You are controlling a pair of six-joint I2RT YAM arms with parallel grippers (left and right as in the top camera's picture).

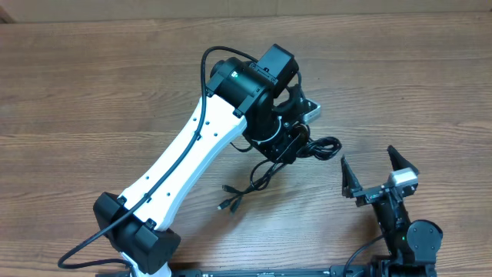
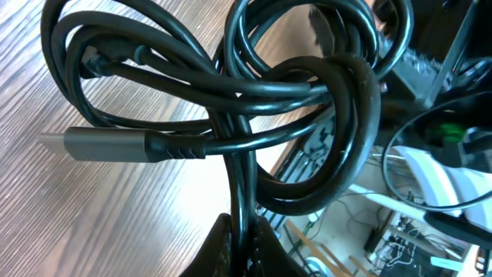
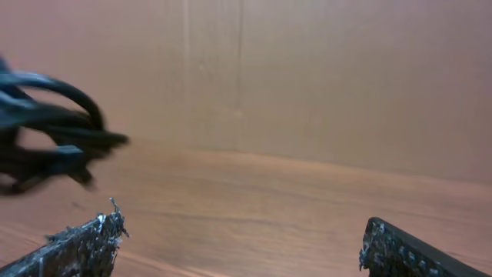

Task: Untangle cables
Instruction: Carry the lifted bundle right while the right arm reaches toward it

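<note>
At the left of the wood-grain tabletop (image 1: 84,85), the long white left arm (image 1: 184,154), a thicker black wire fixed along it, reaches diagonally from the near edge toward the middle. From overhead, its bulky black wrist hides its own fingers. In the left wrist view the left gripper (image 2: 240,235) is cut off by the bottom edge; only dark fingertips show, pinched tight on one strand of the thin black cables (image 2: 254,100). From that pinch the cords run into a knot of overlapping loops that fills most of the view. A grey metallic plug (image 2: 100,144) with a ribbed black collar juts out to the left of the knot. The bundle hangs above the wood. Behind the loops to the right the background is blurred clutter, hard to make out. Seen from overhead, the cords lie just below and right of the wrist. Three loose ends (image 1: 228,205) trail toward the near edge. Further right, apart from the cords, the right gripper (image 1: 367,158) sits near the front edge, its two black fingers spread wide with nothing between them. Its own camera shows the cords only as a dark blur at the left edge, before a plain brown cardboard wall (image 3: 307,77).
</note>
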